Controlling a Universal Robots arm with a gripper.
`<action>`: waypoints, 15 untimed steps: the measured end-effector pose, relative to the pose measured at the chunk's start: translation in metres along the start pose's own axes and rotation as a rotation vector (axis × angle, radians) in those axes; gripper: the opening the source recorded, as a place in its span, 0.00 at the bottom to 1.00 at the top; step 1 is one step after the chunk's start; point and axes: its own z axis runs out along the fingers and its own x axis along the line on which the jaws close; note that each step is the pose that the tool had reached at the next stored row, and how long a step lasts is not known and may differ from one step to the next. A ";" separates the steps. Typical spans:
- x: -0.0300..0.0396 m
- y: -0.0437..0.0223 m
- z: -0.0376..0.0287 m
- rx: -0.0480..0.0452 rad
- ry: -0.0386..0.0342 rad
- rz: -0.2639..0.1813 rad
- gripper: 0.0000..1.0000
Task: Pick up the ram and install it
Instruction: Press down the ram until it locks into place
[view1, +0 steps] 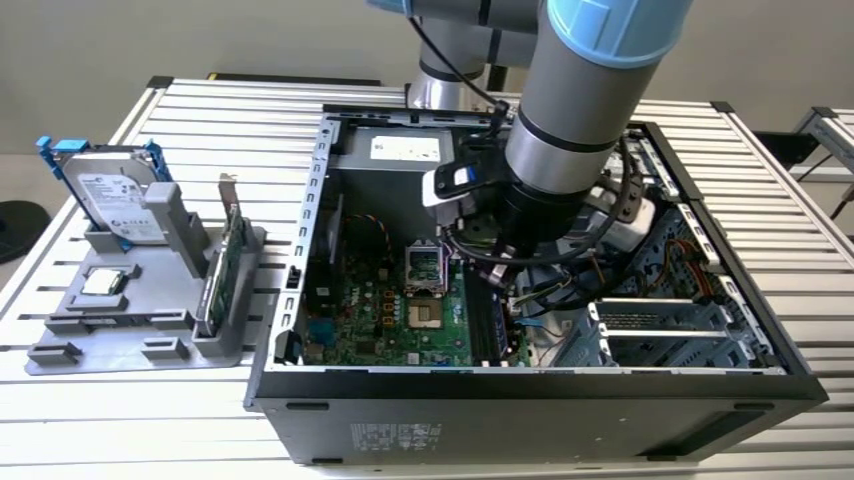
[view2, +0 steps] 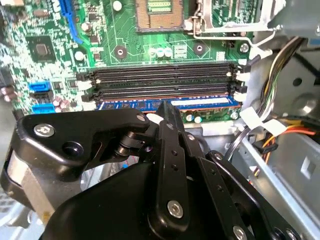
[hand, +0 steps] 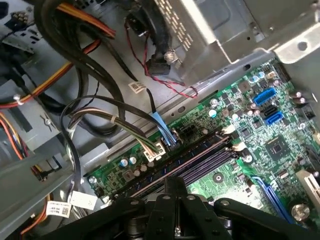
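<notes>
Reached steeply down into the open black computer case (view1: 534, 385).
Black pincer (view2: 162, 112) clamped on the long thin blue-green ram stick (view2: 200, 104), set in the slot beside two empty black slots (view2: 165, 80).

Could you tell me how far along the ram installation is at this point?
Done: the ram is inside the case, standing in a motherboard slot beside two empty slots. In hand: the gripper is at its top edge. Left: whether it is fully seated and latched cannot be told.
</notes>
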 end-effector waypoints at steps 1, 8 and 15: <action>0.0000 0.0000 0.0000 -0.0001 -0.0005 -0.016 0.00; 0.0000 0.0000 0.0003 -0.0007 -0.0037 -0.129 0.00; 0.0000 0.0000 0.0004 -0.0014 -0.0070 -0.251 0.00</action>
